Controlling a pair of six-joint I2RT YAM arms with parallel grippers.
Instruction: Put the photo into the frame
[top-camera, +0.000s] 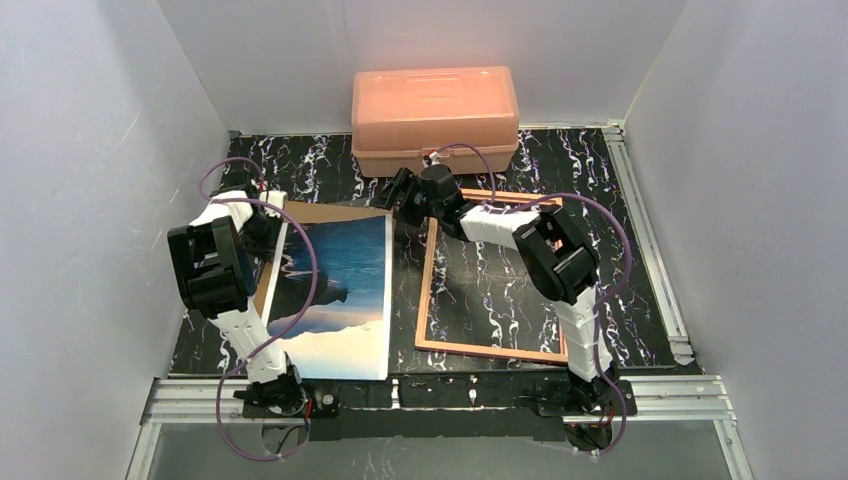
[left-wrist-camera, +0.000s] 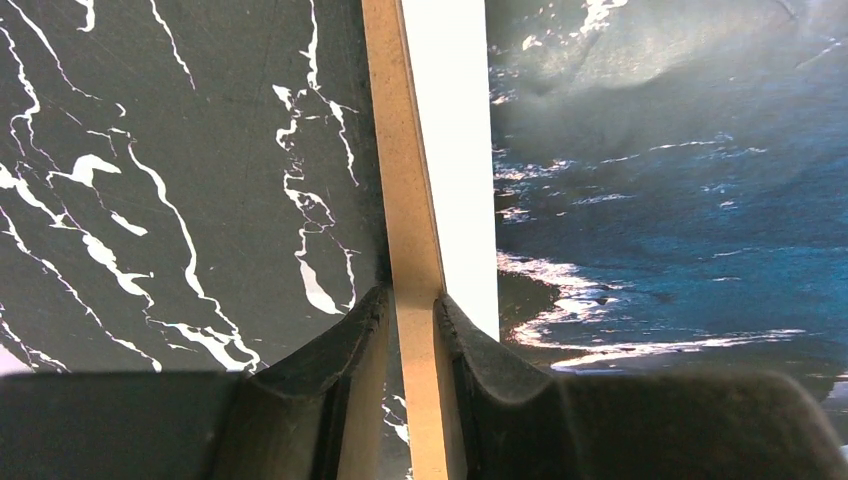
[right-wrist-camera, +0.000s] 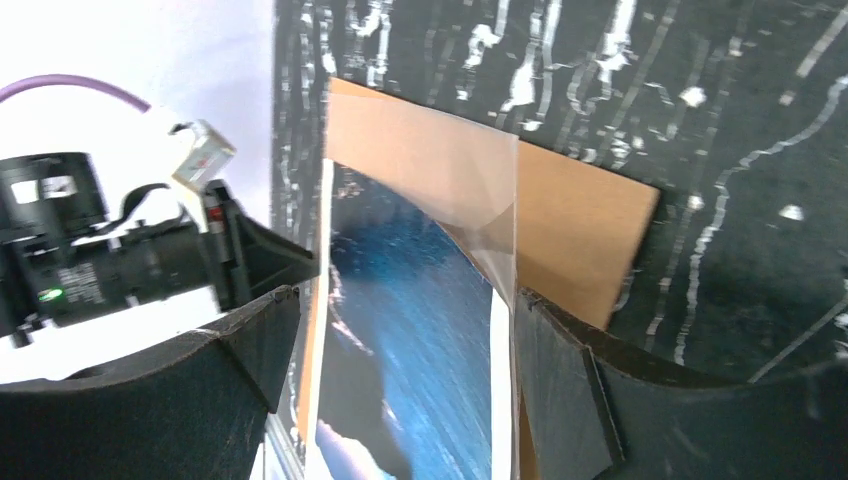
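White walls enclose the black marbled desk (top-camera: 570, 160). The left claw (left-wrist-camera: 412, 310) clenches the edge of the brown backing board (left-wrist-camera: 400, 150), with the photo (left-wrist-camera: 650, 200) to its right. Only the right wrist view shows a clear sheet (right-wrist-camera: 480, 180) lifted between the spread-apart fingers of the right claw (right-wrist-camera: 400, 300). The frame (top-camera: 490, 351) lies flat beside that claw, and the arm partly hides its far edge.

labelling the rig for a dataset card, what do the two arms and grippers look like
Both arms match: the left arm and right arm have white links joined by boxy black joint housings. A thin purple cable loops along each. The left gripper and right gripper have matte black wedge-shaped fingers. No legible markings.
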